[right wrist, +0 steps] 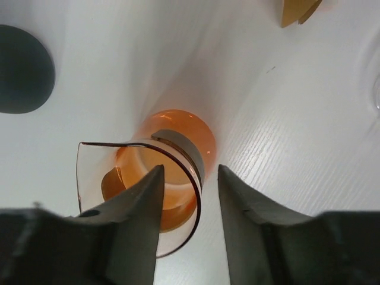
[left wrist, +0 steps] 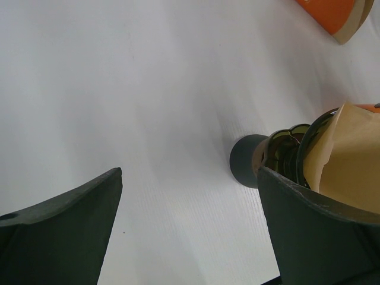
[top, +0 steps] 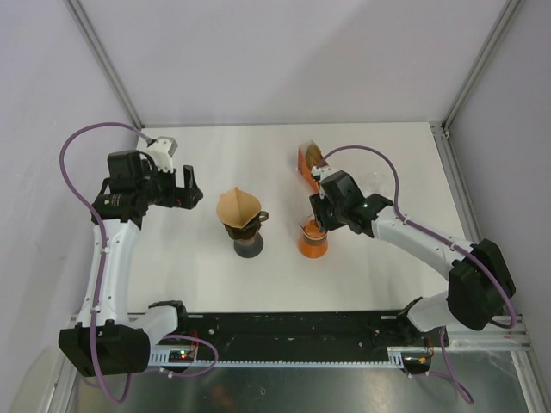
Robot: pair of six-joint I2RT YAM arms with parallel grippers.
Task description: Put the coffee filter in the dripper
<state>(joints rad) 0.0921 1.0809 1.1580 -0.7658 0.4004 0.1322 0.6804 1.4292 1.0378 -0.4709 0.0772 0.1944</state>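
A brown paper coffee filter (top: 238, 205) sits in the dark glass dripper (top: 248, 231), which stands on a round dark base at the table's middle. In the left wrist view the filter (left wrist: 351, 155) pokes out of the dripper (left wrist: 286, 153) at the right. My left gripper (top: 190, 188) is open and empty, left of the dripper and apart from it; it also shows in the left wrist view (left wrist: 190, 173). My right gripper (top: 317, 225) hovers over an orange glass vessel (top: 312, 244). In the right wrist view its jaws (right wrist: 190, 171) straddle the vessel's rim (right wrist: 199, 190) without clamping it.
An orange holder with tan filters (top: 308, 159) stands behind the right gripper and shows in the left wrist view (left wrist: 335, 15). The dripper's dark base (right wrist: 21, 68) shows at the left of the right wrist view. Walls enclose the white table (top: 387, 146) at back and sides.
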